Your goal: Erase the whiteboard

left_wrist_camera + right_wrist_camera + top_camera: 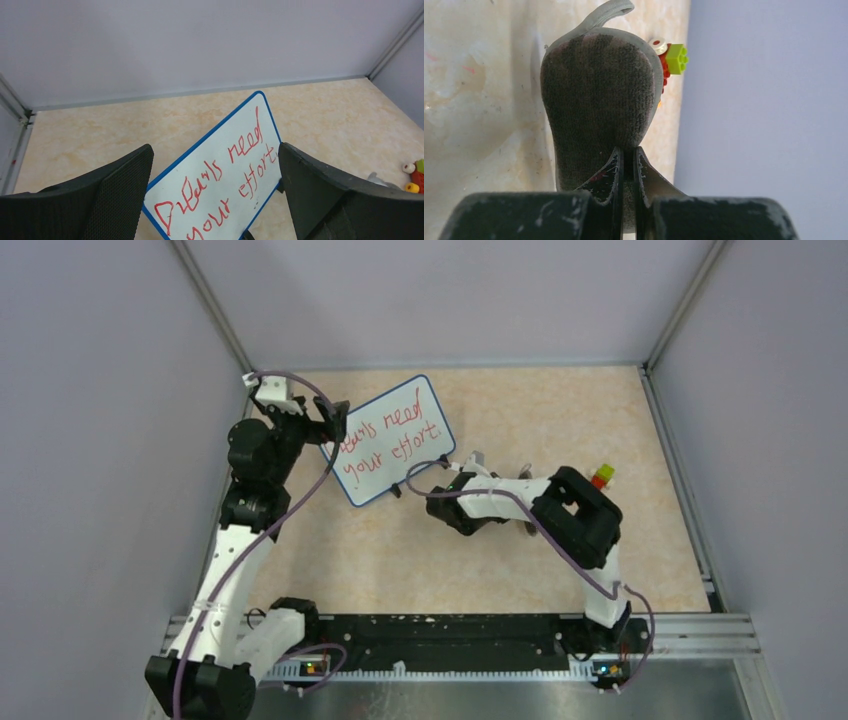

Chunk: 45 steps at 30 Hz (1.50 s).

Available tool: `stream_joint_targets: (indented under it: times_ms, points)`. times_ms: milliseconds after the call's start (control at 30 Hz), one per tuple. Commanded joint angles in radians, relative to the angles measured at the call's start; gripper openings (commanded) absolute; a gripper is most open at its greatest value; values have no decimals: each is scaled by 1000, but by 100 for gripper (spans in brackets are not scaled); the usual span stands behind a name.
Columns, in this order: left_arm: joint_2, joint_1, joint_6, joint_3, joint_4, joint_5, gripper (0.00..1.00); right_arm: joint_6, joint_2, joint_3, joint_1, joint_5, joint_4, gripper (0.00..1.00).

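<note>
The whiteboard (392,439) lies slanted at the back left of the table, blue-rimmed, with red handwriting across it. It also shows in the left wrist view (220,175). My left gripper (332,424) is open at the board's left end; in the left wrist view its gripper (215,195) frames the board between its two black fingers (120,195). My right gripper (628,160) is shut on the dark grey oval eraser pad (599,100). In the top view the right gripper (452,480) is just off the board's right corner.
A small toy of green, red and yellow bricks (602,477) sits at the right, also in the right wrist view (675,58) and the left wrist view (416,176). Grey walls and metal frame posts enclose the table on three sides.
</note>
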Motion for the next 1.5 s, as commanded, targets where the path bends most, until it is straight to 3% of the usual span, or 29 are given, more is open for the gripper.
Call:
stream_joint_targets:
  times_ms: [0, 33, 133, 200, 267, 333, 400, 467, 500, 700, 867, 967, 1167, 1267, 1333, 1467]
  points:
    - [-51, -2, 17, -15, 31, -113, 99, 253, 140, 74, 83, 162, -327, 0]
    - [-57, -2, 16, -20, 36, -119, 99, 323, 177, 91, 109, 178, -387, 0]
    - [-65, -2, 17, -30, 46, -129, 99, 330, 233, 123, 194, 164, -388, 0]
    - [-62, -3, 19, -30, 46, -130, 99, 204, 217, 126, 245, 99, -257, 0]
    - [-60, -2, 21, -30, 46, -130, 99, -21, 142, 90, 269, -44, -27, 0]
    - [-59, -2, 22, -31, 46, -129, 99, -190, 44, 39, 273, -225, 168, 20]
    - [-57, -2, 23, -33, 47, -125, 99, -256, -60, -3, 273, -369, 294, 41]
    - [-51, -2, 22, -32, 47, -118, 99, -314, -146, -42, 275, -503, 391, 70]
    - [-49, -2, 21, -31, 47, -109, 99, -331, -180, -56, 275, -560, 422, 74]
    - [-27, -2, 24, -24, 50, -68, 99, -355, -384, -116, 245, -777, 555, 74]
    - [17, -2, 25, -4, 33, -9, 99, -258, -467, -185, -21, -1028, 628, 72]
    - [51, -3, -11, 13, 18, 4, 99, -221, -424, -195, -152, -1221, 626, 49]
    - [162, 17, -52, 121, -138, 0, 99, -278, -441, -222, -175, -1027, 576, 52]
    - [219, 111, -114, 167, -246, 83, 99, -315, -450, -249, -180, -954, 555, 59]
    - [223, 198, -154, 141, -241, 156, 99, -318, -450, -269, -189, -918, 555, 60]
    - [198, 268, -186, 72, -208, 200, 99, -299, -449, -286, -211, -877, 567, 60]
